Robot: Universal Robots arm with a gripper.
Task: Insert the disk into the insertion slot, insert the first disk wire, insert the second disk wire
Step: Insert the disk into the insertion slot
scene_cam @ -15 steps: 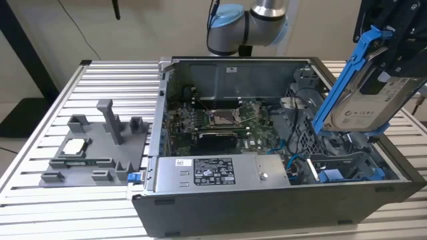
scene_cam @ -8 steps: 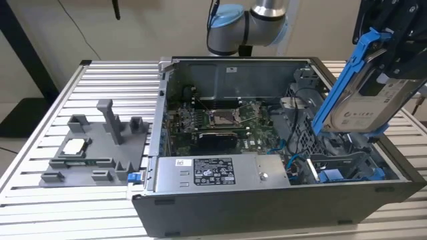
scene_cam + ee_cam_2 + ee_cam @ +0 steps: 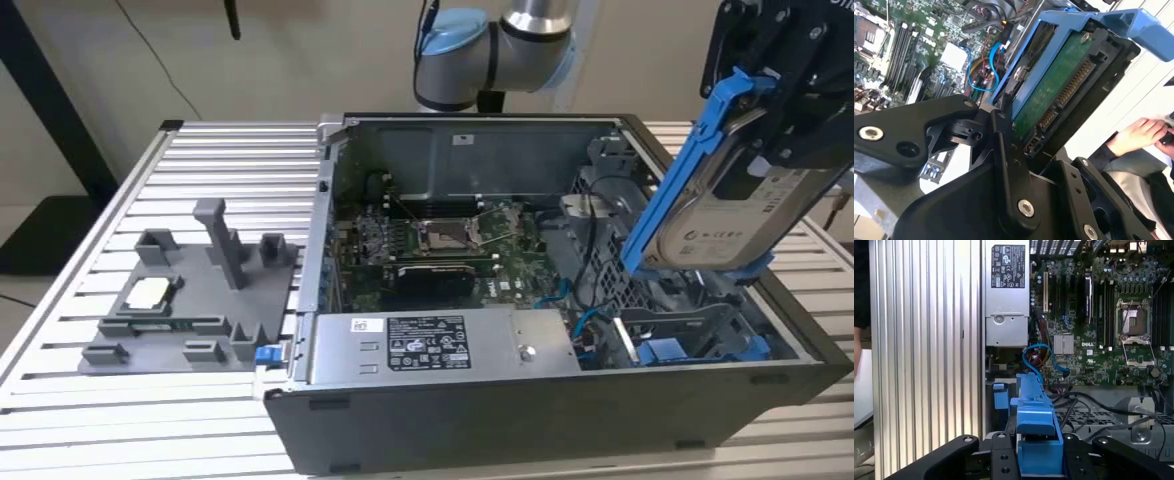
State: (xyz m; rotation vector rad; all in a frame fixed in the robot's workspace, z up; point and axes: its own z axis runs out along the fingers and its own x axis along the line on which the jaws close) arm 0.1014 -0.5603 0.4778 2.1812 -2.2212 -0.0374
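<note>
My fingers [image 3: 1002, 145] are drawn in narrow and clamped on the disk [image 3: 1054, 85], their black links pressed against its blue carrier frame. The second wrist view shows the disk's green circuit board and connector. The pads are hidden behind the frame, so I cannot make out exactly where they bear. In the upper right of the exterior view, my gripper [image 3: 787, 130] is cut off by the frame's top edge. It carries the disk steeply tilted, label outward and partly covered. The disk's lower end hangs above the insertion slot [image 3: 687, 325], at the lower right of the open computer case [image 3: 534, 410], not inside it. The power-supply box [image 3: 427, 345] lies toward the exterior view's left of the slot. Beyond the disk, the second wrist view shows a person's hand [image 3: 1139, 134], its sleeve cut off.
</note>
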